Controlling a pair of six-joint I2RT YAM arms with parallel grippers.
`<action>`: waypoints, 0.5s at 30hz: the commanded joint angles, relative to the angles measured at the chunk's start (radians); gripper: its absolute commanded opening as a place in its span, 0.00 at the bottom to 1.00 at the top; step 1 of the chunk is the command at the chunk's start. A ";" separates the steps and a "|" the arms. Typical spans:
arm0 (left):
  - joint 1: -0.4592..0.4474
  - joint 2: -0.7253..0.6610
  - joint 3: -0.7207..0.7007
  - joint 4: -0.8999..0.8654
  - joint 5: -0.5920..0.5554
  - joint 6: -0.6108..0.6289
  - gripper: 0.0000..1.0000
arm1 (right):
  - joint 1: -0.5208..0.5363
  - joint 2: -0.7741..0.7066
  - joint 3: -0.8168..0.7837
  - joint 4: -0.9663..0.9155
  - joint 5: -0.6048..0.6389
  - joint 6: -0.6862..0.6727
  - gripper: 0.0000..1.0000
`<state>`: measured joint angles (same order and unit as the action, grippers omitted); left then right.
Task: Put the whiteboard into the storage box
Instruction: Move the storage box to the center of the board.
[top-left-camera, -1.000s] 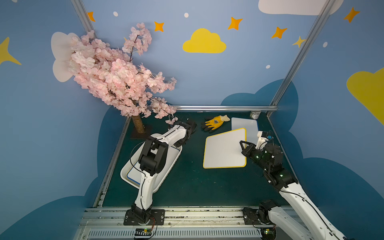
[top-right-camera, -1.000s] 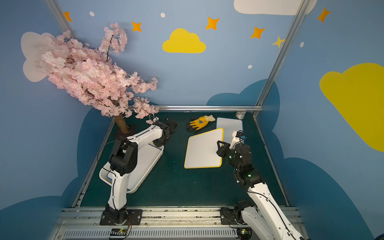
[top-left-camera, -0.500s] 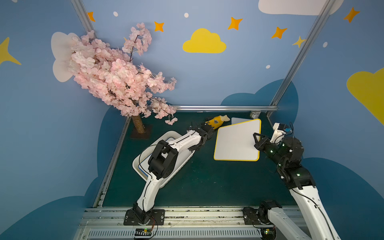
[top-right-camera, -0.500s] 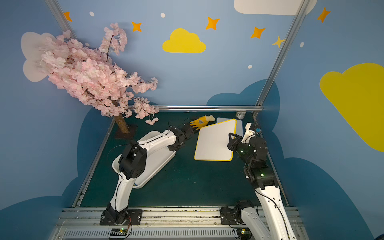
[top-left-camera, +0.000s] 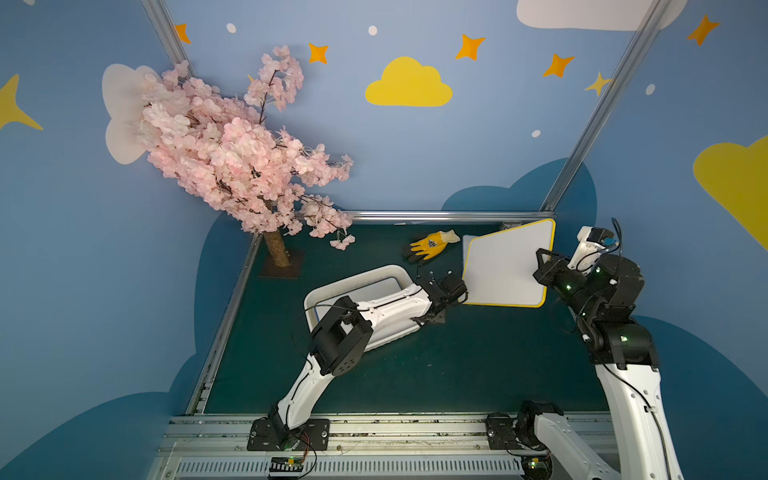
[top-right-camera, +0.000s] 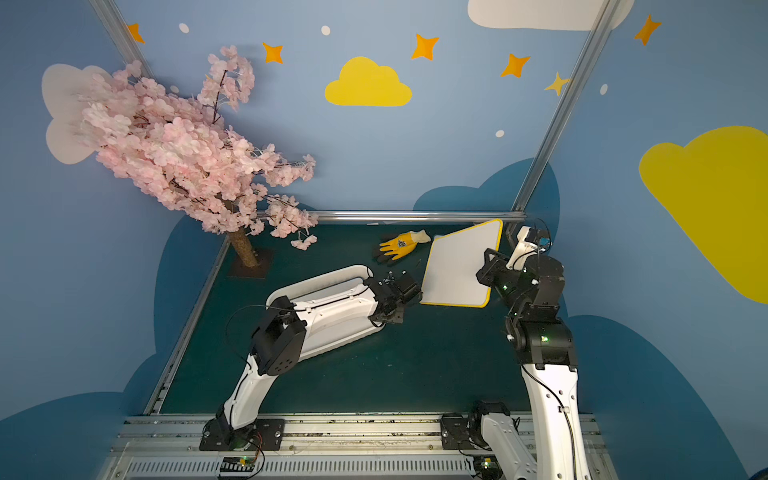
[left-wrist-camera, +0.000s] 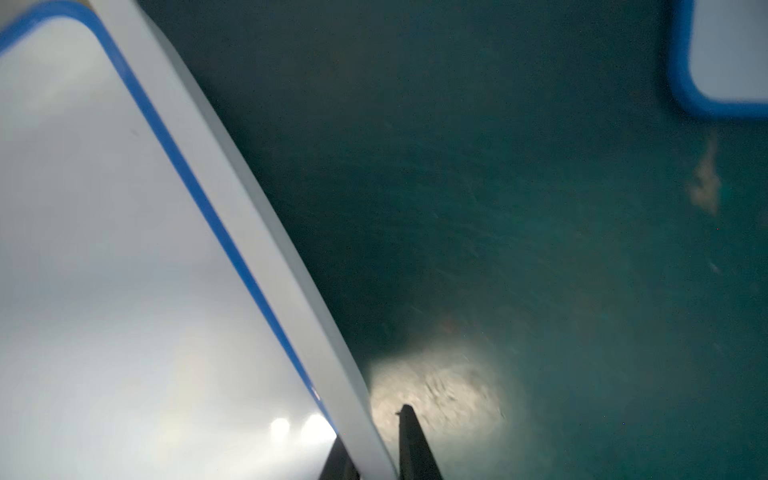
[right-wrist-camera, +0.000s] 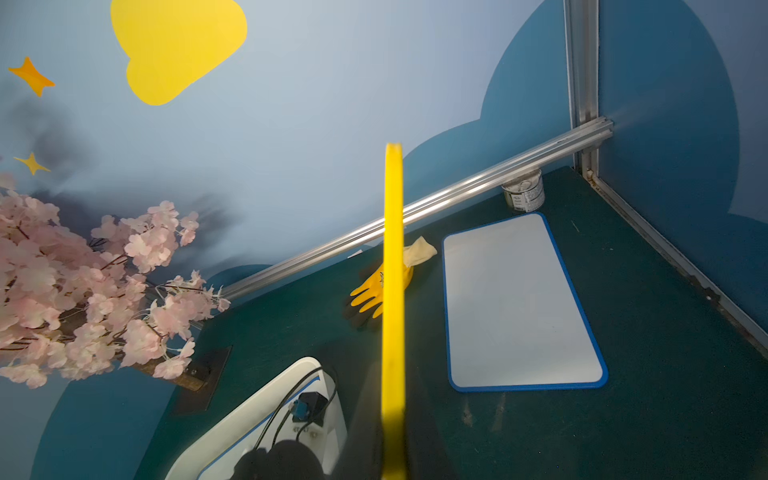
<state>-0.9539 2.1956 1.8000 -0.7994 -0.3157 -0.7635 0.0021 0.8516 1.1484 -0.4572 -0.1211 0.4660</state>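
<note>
Yellow-rimmed board (top-left-camera: 505, 270) up in the air, tilted, well clear of the mat (top-left-camera: 457, 365), just past the right end of the box (top-left-camera: 357, 279) and near the blue board (right-wrist-camera: 523, 303) lying flat by the back right corner. Pinched midway along its right edge by right gripper (top-left-camera: 541, 268), jaws pressed tight onto the rim, nothing under the other three sides. Shows edge-on in the right wrist view as a dead-straight yellow line: no sag, so judging thin, stiff and light. White face probably slick, rim likely the better bite, so best to clamp across the rim and not further in. Long lever from a single edge grip: expect swing or pivot in the jaws on quick moves, so go slow and level out before lowering. No reason to regrip at a corner; better mid-edge, as now. Left gripper (left-wrist-camera: 374, 444) pinching the box wall at the end nearest the board, one finger each side of the rim; lifted or only steadied, can't tell. Inner board (left-wrist-camera: 104, 249), blue-rimmed, already flat inside, its edge close along the wall where visible, so little margin: needs squaring up with the box and a flat drop on top, not a corner-first jab. Not fragile by the look of it, but worth avoiding a scrape of rim on rim. Lower left corner of the held board close to the left gripper's body in both top views; touching or not, can't tell. Glove (top-left-camera: 430, 246) and can (right-wrist-camera: 524, 192) at the back, out of the path.
</note>
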 joint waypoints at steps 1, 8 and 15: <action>-0.027 -0.069 -0.107 0.148 0.184 0.136 0.22 | -0.023 0.000 0.052 0.058 -0.043 0.006 0.00; -0.021 -0.270 -0.355 0.300 0.238 0.217 0.44 | -0.058 0.015 0.060 0.073 -0.105 0.032 0.00; 0.016 -0.422 -0.474 0.411 0.296 0.257 0.80 | -0.068 0.034 0.079 0.076 -0.139 0.046 0.00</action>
<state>-0.9577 1.8172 1.3487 -0.4679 -0.0727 -0.5484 -0.0586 0.8932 1.1671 -0.4763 -0.2161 0.4866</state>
